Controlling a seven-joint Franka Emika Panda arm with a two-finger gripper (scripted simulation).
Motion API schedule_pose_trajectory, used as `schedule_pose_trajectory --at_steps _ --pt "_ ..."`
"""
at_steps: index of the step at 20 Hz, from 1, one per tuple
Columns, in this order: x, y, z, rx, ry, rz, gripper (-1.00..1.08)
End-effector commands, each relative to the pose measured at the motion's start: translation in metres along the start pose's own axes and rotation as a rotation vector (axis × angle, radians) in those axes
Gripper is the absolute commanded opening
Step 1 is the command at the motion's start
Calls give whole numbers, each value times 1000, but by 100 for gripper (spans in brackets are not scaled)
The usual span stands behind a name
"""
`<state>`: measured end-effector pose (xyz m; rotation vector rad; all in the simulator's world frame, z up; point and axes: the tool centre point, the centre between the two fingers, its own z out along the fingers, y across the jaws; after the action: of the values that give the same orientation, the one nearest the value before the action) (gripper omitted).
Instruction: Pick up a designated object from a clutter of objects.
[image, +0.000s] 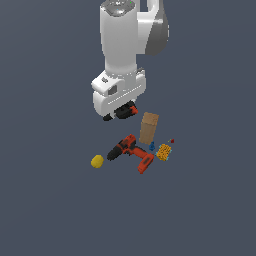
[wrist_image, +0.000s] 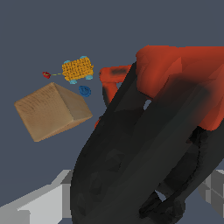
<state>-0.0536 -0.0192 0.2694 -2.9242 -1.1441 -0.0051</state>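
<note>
The designated object (image: 125, 111), slim and black with a red-orange end, sits under my hand in my gripper (image: 120, 113). The gripper is shut on it and holds it above the pile, toward the exterior view's left of the tan box (image: 148, 128). In the wrist view the designated object (wrist_image: 131, 148) fills most of the picture, between grey fingers (wrist_image: 43, 201). The red-and-black drill (image: 129, 150) lies on the floor below, and part of it shows in the wrist view (wrist_image: 111, 78).
A yellow ball (image: 97, 161) lies on the exterior view's left of the drill. An orange-yellow block (image: 163, 151), a blue bit (image: 151, 147) and a red bit (image: 171, 141) lie near the box. The wrist view shows the box (wrist_image: 52, 111) and block (wrist_image: 77, 68).
</note>
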Motion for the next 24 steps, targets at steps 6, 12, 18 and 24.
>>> schedule_pose_trajectory --at_steps 6,12,18,24 --pt "-44 4 -70 1 1 -1 -100" --pt "-72 8 -114 1 -1 -1 -100" --pt "-89 12 -142 0 -3 -1 -100" --pt "-95 14 -154 0 -3 -1 -100"
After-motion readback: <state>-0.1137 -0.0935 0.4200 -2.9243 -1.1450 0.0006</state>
